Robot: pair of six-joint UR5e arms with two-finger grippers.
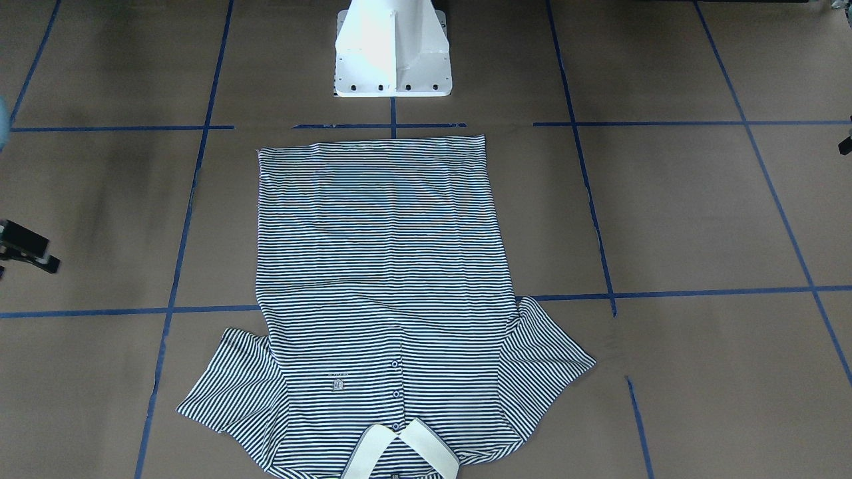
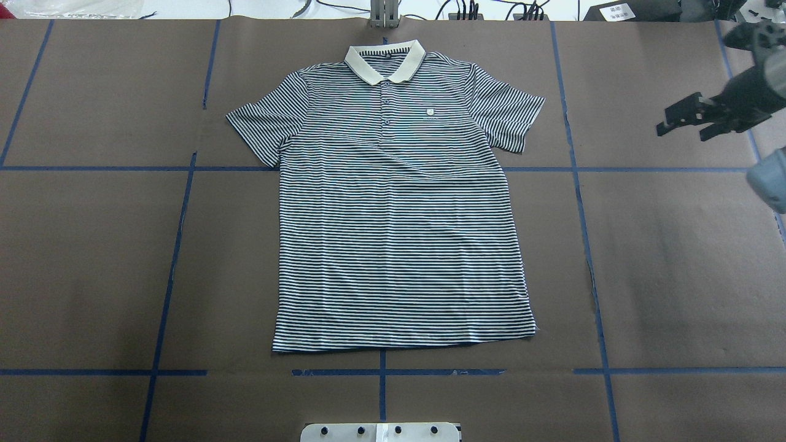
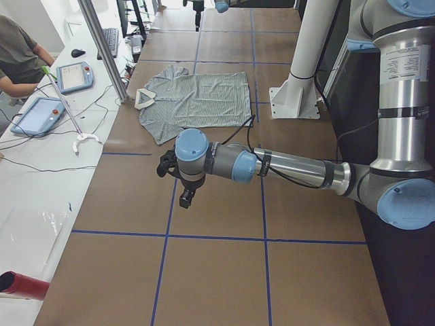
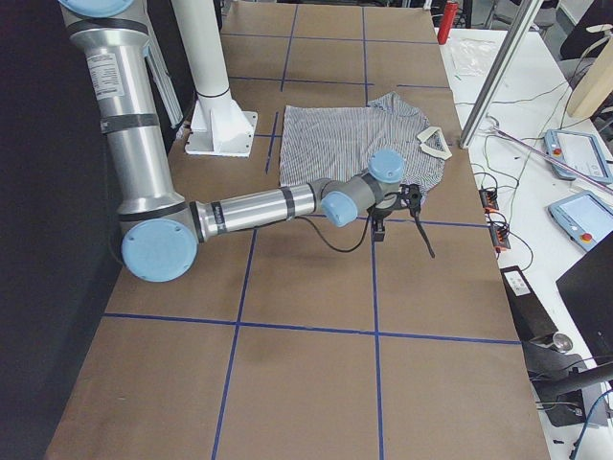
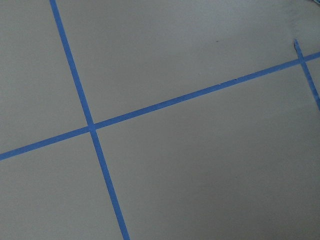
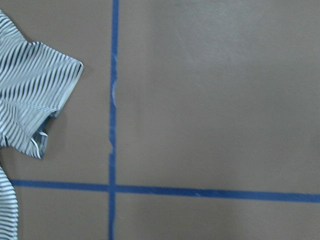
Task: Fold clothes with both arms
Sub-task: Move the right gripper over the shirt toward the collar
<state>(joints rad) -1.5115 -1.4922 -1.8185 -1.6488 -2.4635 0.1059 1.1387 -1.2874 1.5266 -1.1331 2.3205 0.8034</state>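
The striped polo shirt (image 2: 399, 233) lies flat and face up in the middle of the table, collar (image 2: 385, 61) at the far edge and hem toward the robot's base. It also shows in the front view (image 1: 386, 279). My right gripper (image 2: 683, 123) hovers well to the right of the shirt's right sleeve (image 6: 30, 95), fingers apart and empty. It shows at the left edge of the front view (image 1: 26, 249). My left gripper (image 3: 184, 198) hangs above bare table far left of the shirt; I cannot tell whether it is open or shut.
The table is covered in brown paper with a blue tape grid (image 5: 90, 125). The white pedestal base (image 1: 393, 50) stands just beyond the hem. Operator desks with tablets (image 3: 75, 75) and cables run along the table's far side.
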